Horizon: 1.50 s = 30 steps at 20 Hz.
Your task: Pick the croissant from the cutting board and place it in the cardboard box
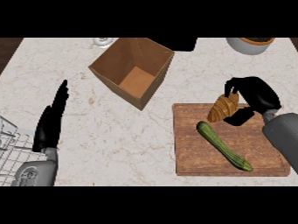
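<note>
Right robot hand (258, 94) curled round croissant (223, 108) on board (193, 153); box (133, 70) far left of it; left robot hand (50, 120) open, holding nothing

Stone, wood and card on the counter

Pale veined marble counter (112, 140); grainy brown wooden cutting board (196, 162); matt cardboard box (133, 70), upper centre; ridged golden croissant (222, 108); smooth green cucumber (223, 146); thin wire rack (3, 148), lower left; matt black right hand (258, 94).
</note>
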### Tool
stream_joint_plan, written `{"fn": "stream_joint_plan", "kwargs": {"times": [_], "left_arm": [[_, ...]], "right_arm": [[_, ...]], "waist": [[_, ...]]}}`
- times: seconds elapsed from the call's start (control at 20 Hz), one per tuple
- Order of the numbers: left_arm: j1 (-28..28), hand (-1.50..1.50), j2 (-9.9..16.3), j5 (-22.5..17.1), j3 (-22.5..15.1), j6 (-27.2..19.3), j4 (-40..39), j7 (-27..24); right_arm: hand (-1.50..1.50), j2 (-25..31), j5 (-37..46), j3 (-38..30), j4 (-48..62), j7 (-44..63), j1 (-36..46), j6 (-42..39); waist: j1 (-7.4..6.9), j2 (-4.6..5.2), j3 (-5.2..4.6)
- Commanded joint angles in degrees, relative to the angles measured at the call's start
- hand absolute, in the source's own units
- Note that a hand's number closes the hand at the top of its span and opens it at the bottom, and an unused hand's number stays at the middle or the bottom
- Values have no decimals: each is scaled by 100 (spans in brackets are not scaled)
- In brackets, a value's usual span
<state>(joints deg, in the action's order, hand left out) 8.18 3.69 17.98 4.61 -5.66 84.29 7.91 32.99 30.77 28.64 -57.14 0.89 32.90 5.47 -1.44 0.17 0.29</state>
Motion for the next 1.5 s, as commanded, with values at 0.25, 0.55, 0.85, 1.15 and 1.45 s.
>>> {"fn": "stream_joint_plan", "kwargs": {"times": [0.25,0.55,0.85,1.15,1.45], "left_arm": [[-303,0,1007,142,691,205,-127,-26],[-232,0,1009,207,697,189,-112,-20],[-227,0,959,370,547,178,-70,-70],[-239,0,977,266,690,189,-362,-269],[-33,0,929,256,628,241,-223,-16]], "right_arm": [[150,-75,222,-394,-409,-459,577,819],[150,13,-117,-614,-1065,-1028,861,551],[150,-728,-411,-652,-906,-491,1626,-8],[150,-1614,-639,-704,-876,278,2134,-108],[150,-2302,-747,-961,204,646,2830,-92]], "waist": [[52,-29,-26],[109,-36,-29],[-60,-1,-32],[-34,-3,-39],[-157,48,-35]]}}
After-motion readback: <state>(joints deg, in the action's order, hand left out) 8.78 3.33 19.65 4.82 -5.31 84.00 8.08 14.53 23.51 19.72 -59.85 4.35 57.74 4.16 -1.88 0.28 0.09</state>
